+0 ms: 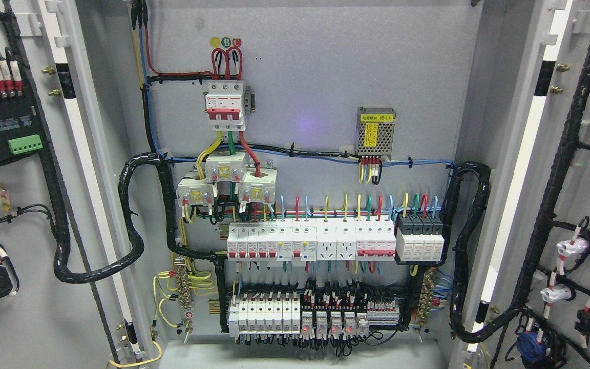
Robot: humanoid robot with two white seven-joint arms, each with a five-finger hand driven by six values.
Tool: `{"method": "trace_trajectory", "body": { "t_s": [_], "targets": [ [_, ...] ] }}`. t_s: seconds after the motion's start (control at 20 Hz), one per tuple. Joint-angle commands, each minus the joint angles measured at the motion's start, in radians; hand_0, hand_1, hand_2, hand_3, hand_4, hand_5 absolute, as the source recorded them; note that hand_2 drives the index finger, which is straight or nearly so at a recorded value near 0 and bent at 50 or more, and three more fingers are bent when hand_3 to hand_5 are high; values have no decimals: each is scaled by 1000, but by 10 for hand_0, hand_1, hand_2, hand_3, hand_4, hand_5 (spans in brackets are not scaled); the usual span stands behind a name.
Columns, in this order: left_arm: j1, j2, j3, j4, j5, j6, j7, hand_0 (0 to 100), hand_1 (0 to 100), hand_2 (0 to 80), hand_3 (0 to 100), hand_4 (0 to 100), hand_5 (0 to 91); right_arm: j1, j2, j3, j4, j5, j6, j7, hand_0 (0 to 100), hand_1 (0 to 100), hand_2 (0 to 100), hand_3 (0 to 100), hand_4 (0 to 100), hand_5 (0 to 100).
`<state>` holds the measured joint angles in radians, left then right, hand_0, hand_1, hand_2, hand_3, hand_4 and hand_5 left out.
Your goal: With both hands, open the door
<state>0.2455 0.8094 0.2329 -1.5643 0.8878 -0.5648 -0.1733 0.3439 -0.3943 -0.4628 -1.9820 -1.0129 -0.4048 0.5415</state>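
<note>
Both doors stand swung wide — the left door (23, 205) and the right door (582, 205) frame the view, wiring on their inner faces. Farther back, the cabinet (315, 77) shows breakers (310, 241). Neither hand appears — fingers unseen.

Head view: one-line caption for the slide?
Electrical cabinet with left door and right door swung open, exposing breakers and wiring; no robot hands visible.

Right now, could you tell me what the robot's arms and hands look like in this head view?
Neither arm nor hand shows in the head view, so their colours, shapes and markings cannot be described. The picture holds only the open cabinet with its breakers, its two doors swung wide at left and right.
</note>
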Motion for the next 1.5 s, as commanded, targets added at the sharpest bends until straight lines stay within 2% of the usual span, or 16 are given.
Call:
{"method": "trace_trajectory", "body": {
  "t_s": [0.0, 0.75, 1.45],
  "targets": [
    [-8, 24, -3, 72, 28, 0, 0, 0, 0, 0, 0, 0, 0, 6, 2, -22, 5, -32, 3, 0, 0, 0, 0, 0, 0, 0],
    [-22, 43, -9, 118, 65, 2, 0, 0, 0, 0, 0, 0, 0, -8, -5, -25, 77, -42, 4, -2, 0, 0, 0, 0, 0, 0],
    [-31, 63, -10, 147, 91, 6, 0, 0, 0, 0, 0, 0, 0, -23, -6, -70, 86, -49, 4, 0, 0, 0, 0, 0, 0, 0]
  ]
}}
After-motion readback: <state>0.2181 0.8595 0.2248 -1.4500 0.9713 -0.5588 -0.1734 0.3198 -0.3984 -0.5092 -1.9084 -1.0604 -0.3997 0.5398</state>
